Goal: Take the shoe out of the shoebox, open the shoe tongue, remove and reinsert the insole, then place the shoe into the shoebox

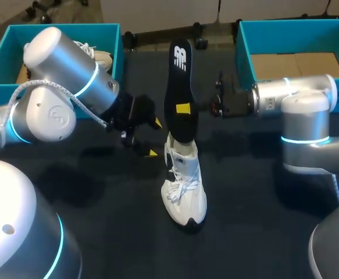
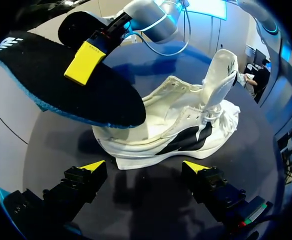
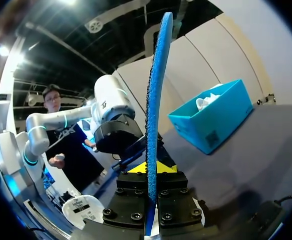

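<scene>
A white shoe (image 1: pixel 184 189) with a black side mark stands on the dark table, toe toward me, its tongue (image 2: pixel 222 75) pulled up. The black insole (image 1: pixel 179 87) with a blue underside stands on end, its lower tip in the shoe's opening. My right gripper (image 1: pixel 184 108) is shut on the insole at mid-length; in the right wrist view the blue edge of the insole (image 3: pixel 155 100) rises from between the pads. My left gripper (image 1: pixel 152 138) is open, just left of the shoe. In the left wrist view the left gripper (image 2: pixel 143 166) has the shoe (image 2: pixel 186 130) lying ahead of it.
A teal shoebox (image 1: pixel 0 64) at the back left holds another white shoe (image 1: pixel 96 57). A second teal shoebox (image 1: pixel 245 46) with a cardboard bottom stands at the back right. The dark table (image 1: pixel 111 232) is bare in front of the shoe.
</scene>
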Robot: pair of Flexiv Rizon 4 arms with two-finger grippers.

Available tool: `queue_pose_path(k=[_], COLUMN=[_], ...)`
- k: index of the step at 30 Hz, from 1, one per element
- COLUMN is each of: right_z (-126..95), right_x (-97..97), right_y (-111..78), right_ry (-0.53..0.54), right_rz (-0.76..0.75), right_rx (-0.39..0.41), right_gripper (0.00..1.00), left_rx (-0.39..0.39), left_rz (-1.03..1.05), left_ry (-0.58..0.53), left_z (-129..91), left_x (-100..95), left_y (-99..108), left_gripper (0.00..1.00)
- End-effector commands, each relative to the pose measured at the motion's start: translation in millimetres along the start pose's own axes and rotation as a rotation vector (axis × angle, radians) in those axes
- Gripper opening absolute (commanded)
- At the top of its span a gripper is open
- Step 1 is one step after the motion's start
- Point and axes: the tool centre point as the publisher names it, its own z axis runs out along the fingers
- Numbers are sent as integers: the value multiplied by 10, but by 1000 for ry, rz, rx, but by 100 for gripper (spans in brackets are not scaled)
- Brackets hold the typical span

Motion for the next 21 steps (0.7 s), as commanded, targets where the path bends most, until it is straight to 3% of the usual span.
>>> queue_pose_path(k=[1,21], right_z=[17,70], right_x=[6,30], right_y=[-48,-270], right_ry=[-13,-43], right_rz=[-12,-108], right_rx=[-12,-4], right_gripper=[0,0], left_rx=[3,-2], left_rz=[-4,-2], left_ry=[-4,-4], left_z=[-9,4], left_x=[7,7], left_y=[24,11], left_gripper=[100,100])
